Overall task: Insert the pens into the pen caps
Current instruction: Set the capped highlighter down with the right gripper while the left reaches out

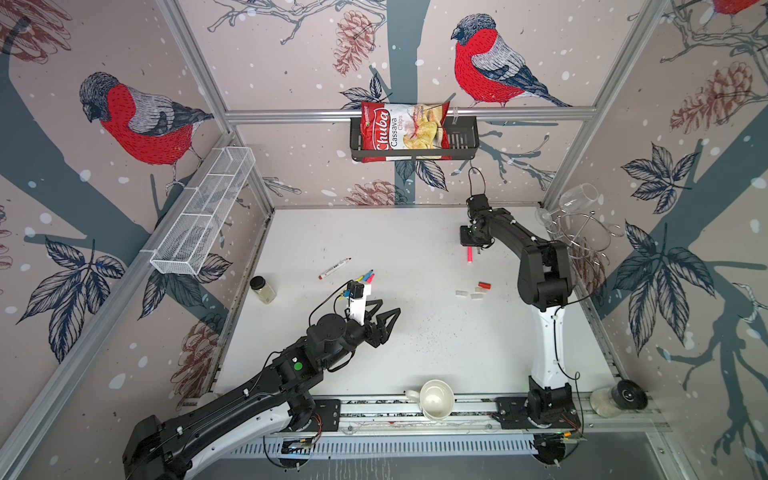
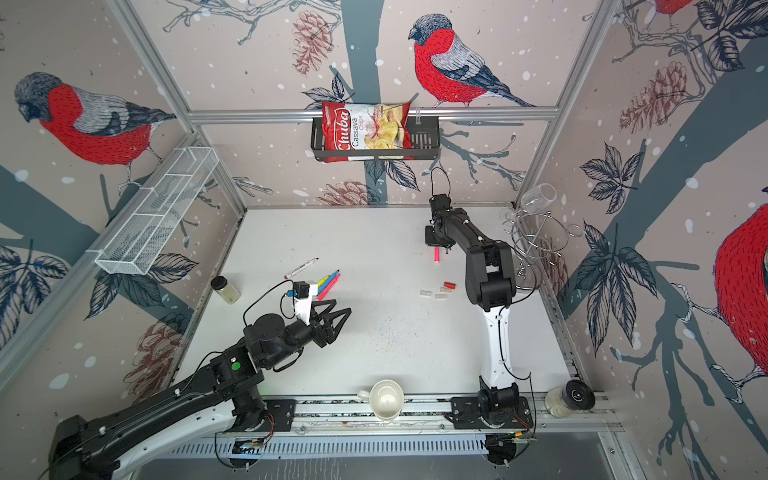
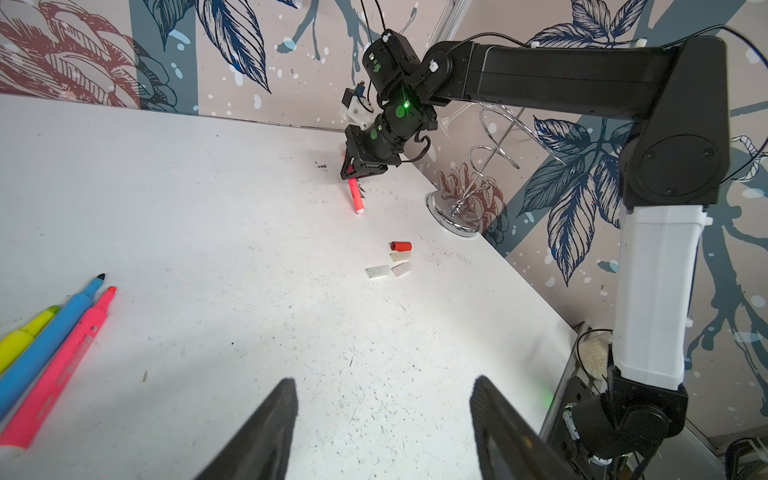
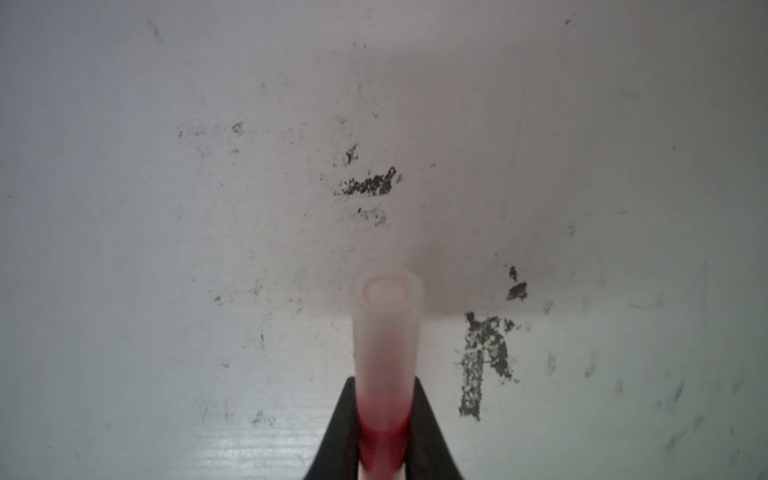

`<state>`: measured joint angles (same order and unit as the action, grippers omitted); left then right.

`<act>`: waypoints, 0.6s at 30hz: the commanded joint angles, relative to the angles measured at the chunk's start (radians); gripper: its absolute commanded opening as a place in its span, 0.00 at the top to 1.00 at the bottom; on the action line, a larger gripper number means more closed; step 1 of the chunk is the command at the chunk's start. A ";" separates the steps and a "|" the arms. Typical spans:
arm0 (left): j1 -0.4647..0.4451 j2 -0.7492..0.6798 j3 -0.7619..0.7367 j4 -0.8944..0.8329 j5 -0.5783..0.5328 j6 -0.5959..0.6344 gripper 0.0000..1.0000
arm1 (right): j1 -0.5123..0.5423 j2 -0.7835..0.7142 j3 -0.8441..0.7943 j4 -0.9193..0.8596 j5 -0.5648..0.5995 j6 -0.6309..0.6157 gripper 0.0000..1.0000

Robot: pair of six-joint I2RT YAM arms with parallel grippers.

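My right gripper [image 1: 468,245] [image 4: 384,399] is shut on a pink pen [image 1: 469,254] [image 3: 355,197] at the back right of the table. A translucent cap [image 4: 386,324] sits over the pen's end, which points up and to the back. A red cap [image 1: 484,285] [image 3: 400,246] and three whitish pen caps [image 1: 461,293] [image 3: 377,272] lie loose in front of it. Yellow, blue and pink pens [image 2: 328,282] [image 3: 54,332] lie side by side at mid left, a white marker [image 1: 334,268] behind them. My left gripper [image 1: 388,305] [image 3: 382,380] hovers open and empty beside those pens.
A small jar [image 1: 262,289] stands at the table's left edge and a white mug [image 1: 434,400] at the front rail. A wire glass rack [image 1: 582,237] fills the back right corner. A second jar [image 1: 619,400] lies at the front right.
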<state>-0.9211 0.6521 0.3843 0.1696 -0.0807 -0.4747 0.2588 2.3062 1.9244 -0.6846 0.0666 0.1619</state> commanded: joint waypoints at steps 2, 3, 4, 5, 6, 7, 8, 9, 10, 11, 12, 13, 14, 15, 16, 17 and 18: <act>0.000 -0.003 0.017 0.006 0.001 -0.006 0.34 | -0.004 0.045 0.059 -0.066 0.043 -0.017 0.86; 0.000 -0.005 0.020 -0.002 -0.002 -0.004 0.34 | -0.006 0.051 0.065 -0.067 0.045 -0.019 0.85; -0.001 -0.007 0.022 -0.012 -0.007 -0.005 0.34 | -0.007 0.056 0.066 -0.069 0.044 -0.019 0.85; -0.001 -0.012 0.022 -0.017 -0.010 -0.007 0.34 | -0.009 0.059 0.068 -0.068 0.041 -0.020 0.85; -0.001 -0.016 0.019 -0.020 -0.013 -0.007 0.34 | -0.009 0.061 0.068 -0.067 0.041 -0.022 0.85; -0.001 -0.022 0.018 -0.022 -0.015 -0.008 0.34 | -0.009 0.062 0.068 -0.065 0.042 -0.022 0.85; -0.002 -0.027 0.016 -0.025 -0.016 -0.011 0.34 | -0.010 0.064 0.070 -0.063 0.043 -0.024 0.85; -0.002 -0.032 0.016 -0.025 -0.018 -0.013 0.34 | -0.013 0.067 0.071 -0.063 0.042 -0.024 0.84; -0.002 -0.037 0.014 -0.027 -0.019 -0.014 0.34 | -0.016 0.071 0.076 -0.061 0.038 -0.025 0.84; -0.002 -0.038 0.014 -0.030 -0.021 -0.015 0.34 | -0.019 0.076 0.083 -0.063 0.034 -0.026 0.83; -0.002 -0.041 0.015 -0.031 -0.021 -0.015 0.34 | -0.021 0.084 0.092 -0.068 0.029 -0.024 0.83; -0.002 -0.043 0.016 -0.033 -0.021 -0.015 0.34 | -0.023 0.091 0.102 -0.074 0.024 -0.024 0.82; -0.002 -0.043 0.016 -0.034 -0.023 -0.015 0.34 | -0.024 0.098 0.110 -0.078 0.022 -0.024 0.81; -0.002 -0.045 0.017 -0.036 -0.023 -0.015 0.34 | -0.024 0.102 0.116 -0.081 0.021 -0.024 0.79; -0.002 -0.045 0.020 -0.037 -0.025 -0.015 0.34 | -0.024 0.104 0.116 -0.081 0.018 -0.025 0.78; -0.002 -0.045 0.022 -0.040 -0.025 -0.013 0.34 | -0.024 0.104 0.117 -0.080 0.015 -0.025 0.77; -0.002 -0.046 0.022 -0.040 -0.025 -0.013 0.34 | -0.024 0.102 0.116 -0.079 0.009 -0.025 0.76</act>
<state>-0.9222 0.6090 0.3977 0.1322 -0.0902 -0.4831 0.2329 2.4065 2.0319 -0.7399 0.0845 0.1520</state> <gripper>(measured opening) 0.662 0.238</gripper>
